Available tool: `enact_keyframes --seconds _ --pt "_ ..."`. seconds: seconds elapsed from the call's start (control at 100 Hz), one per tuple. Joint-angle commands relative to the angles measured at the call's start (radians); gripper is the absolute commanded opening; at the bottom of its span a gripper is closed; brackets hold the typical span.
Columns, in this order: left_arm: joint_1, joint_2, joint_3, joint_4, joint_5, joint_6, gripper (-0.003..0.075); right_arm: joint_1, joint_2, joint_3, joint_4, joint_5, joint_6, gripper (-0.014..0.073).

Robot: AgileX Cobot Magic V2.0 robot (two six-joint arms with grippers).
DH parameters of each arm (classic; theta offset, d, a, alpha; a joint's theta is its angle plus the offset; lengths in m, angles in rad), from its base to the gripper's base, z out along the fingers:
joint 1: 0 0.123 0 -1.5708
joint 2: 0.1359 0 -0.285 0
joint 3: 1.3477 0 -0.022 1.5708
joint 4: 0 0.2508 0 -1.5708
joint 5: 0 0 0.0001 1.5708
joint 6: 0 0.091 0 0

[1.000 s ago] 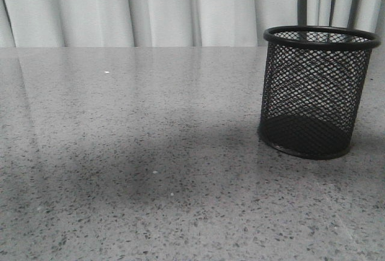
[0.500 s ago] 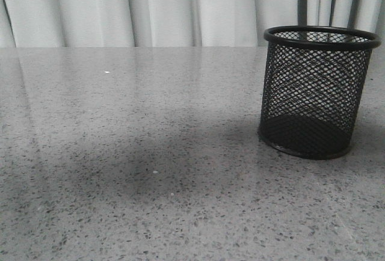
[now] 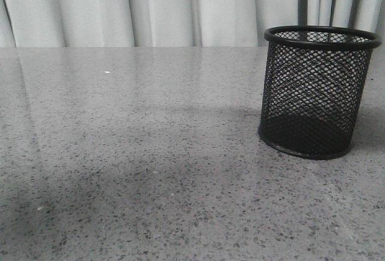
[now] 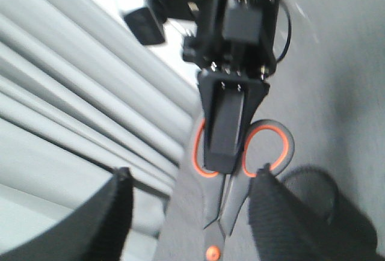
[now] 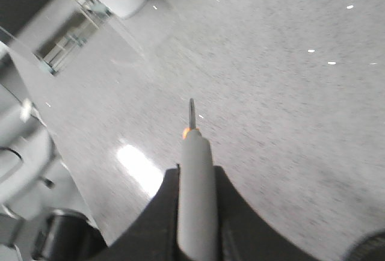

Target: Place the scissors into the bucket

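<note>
The bucket [image 3: 314, 92], a black wire-mesh cup, stands upright and empty at the right of the table; neither arm shows in the front view. The scissors [image 4: 286, 147] have grey handles lined orange and an orange pivot dot. My right gripper [image 5: 195, 174] is shut on them, handles edge-on between its fingers and blades pointing away over the table [image 5: 289, 92]. In the left wrist view, a right gripper finger [image 4: 225, 128] clamps the handles between the loops. My left gripper [image 4: 192, 219] is open and empty, just short of the scissors. A blurred dark round shape [image 4: 319, 195] lies beyond them, perhaps the bucket.
The grey speckled table [image 3: 150, 153] runs back to pale curtains [image 3: 156, 8]. The curtains also show in the left wrist view [image 4: 72, 110]. A dark cylinder [image 5: 60, 237] sits at the edge of the right wrist view.
The bucket has not moved. The broad shadow on the table in the front view has slid toward the front edge and grown fainter.
</note>
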Motion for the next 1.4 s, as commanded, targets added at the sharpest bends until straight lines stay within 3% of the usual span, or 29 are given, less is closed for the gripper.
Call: enact_keyframes --seconds 0.0,0.12,0.32,0.65,0.93,1.39 --pt "0.000 -0.107 -0.039 -0.051 -0.056 -0.082 0.0213 -0.048 0.020 -0.175 -0.140 0.153 0.122 -0.0059" --pt "0.000 -0.206 -0.033 -0.046 -0.034 -0.102 -0.0018 -0.059 0.067 -0.376 -0.346 0.332 0.261 -0.0059" --pt "0.000 -0.272 -0.012 -0.032 0.018 -0.102 -0.0020 -0.054 0.069 -0.493 -0.477 0.332 0.367 -0.0059" --pt "0.000 -0.280 -0.009 -0.025 0.171 -0.102 -0.0020 0.076 -0.053 -0.269 -0.668 0.334 0.477 -0.0060" --pt "0.000 -0.280 -0.009 -0.025 0.164 -0.102 -0.0020 0.079 -0.053 -0.196 -0.690 0.332 0.481 -0.0060" --pt "0.000 -0.280 -0.009 -0.037 0.164 -0.102 -0.0020 0.079 0.216 -0.189 -0.691 0.290 0.480 -0.0046"
